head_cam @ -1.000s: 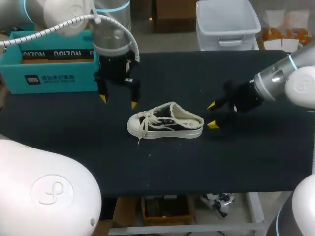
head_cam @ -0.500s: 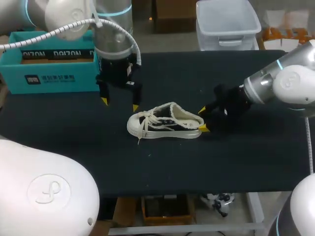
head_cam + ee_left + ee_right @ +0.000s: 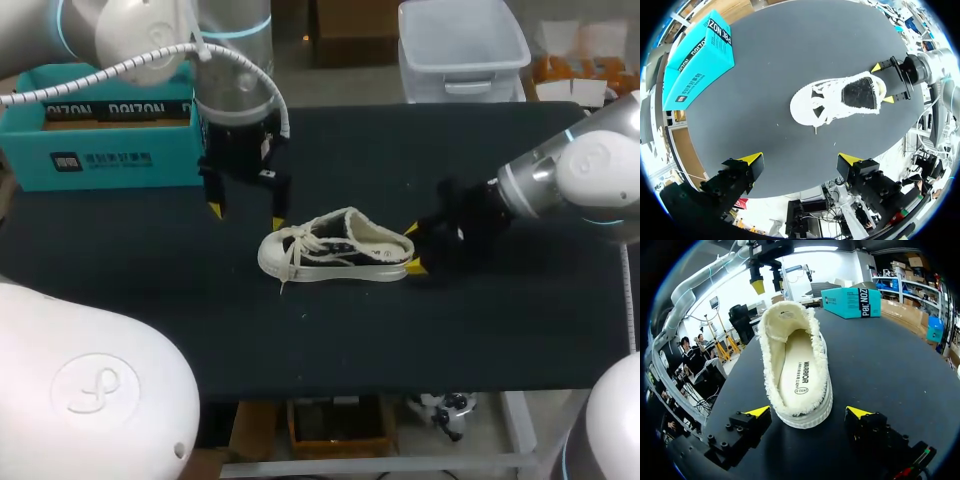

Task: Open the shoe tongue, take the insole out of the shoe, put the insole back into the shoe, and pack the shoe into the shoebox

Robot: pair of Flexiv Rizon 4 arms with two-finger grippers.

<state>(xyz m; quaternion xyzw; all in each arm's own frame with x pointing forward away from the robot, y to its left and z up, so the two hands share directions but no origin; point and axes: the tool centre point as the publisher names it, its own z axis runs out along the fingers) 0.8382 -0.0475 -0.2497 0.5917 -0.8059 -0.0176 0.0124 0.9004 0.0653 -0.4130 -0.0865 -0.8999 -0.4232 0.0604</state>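
Note:
A cream low-top shoe [image 3: 335, 248] with loose laces lies on its sole mid-table, toe to the left. Its cream insole [image 3: 799, 375] shows inside the opening. My right gripper [image 3: 413, 248] is open at the heel, one yellow tip on each side, and the heel sits just ahead of the fingers [image 3: 809, 412]. My left gripper [image 3: 245, 216] hangs open above the table behind the toe and looks down on the shoe [image 3: 835, 100] from above [image 3: 801, 159]. The teal shoebox [image 3: 100, 140] stands open at the table's back left.
The black table top [image 3: 330, 340] is bare in front of the shoe and to its right. The shoebox [image 3: 697, 60] lies well clear of the left gripper. From the heel, the box [image 3: 852, 302] is far beyond the toe.
My right gripper has moved left along the table until its tips flank the shoe's heel. The left gripper has drifted slightly toward the shoe. The shoe has not moved.

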